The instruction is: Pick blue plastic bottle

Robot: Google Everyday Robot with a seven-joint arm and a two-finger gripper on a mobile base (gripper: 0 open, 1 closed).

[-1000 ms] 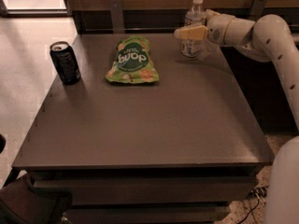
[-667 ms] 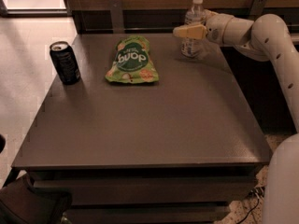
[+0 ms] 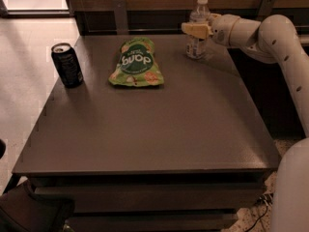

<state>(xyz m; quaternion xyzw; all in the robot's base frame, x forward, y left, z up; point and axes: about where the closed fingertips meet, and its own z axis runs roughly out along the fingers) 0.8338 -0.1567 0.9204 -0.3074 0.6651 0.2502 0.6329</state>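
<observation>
The blue plastic bottle (image 3: 197, 45) is a small clear bottle with a white cap and a pale label. It stands upright at the far right of the dark table (image 3: 145, 129). My gripper (image 3: 195, 29) reaches in from the right and sits at the bottle's upper body, just under its shoulder, overlapping it in this view. The bottle's base looks to be resting on the tabletop. My white arm (image 3: 270, 37) runs from the gripper to the right edge of the view.
A green snack bag (image 3: 136, 62) lies flat at the far middle of the table, left of the bottle. A black soda can (image 3: 67, 65) stands near the far left edge. A dark wooden wall (image 3: 145, 4) runs behind the table.
The gripper has stayed at the bottle, shifting only slightly. The bottle has shifted slightly left; the bag and can have not visibly moved.
</observation>
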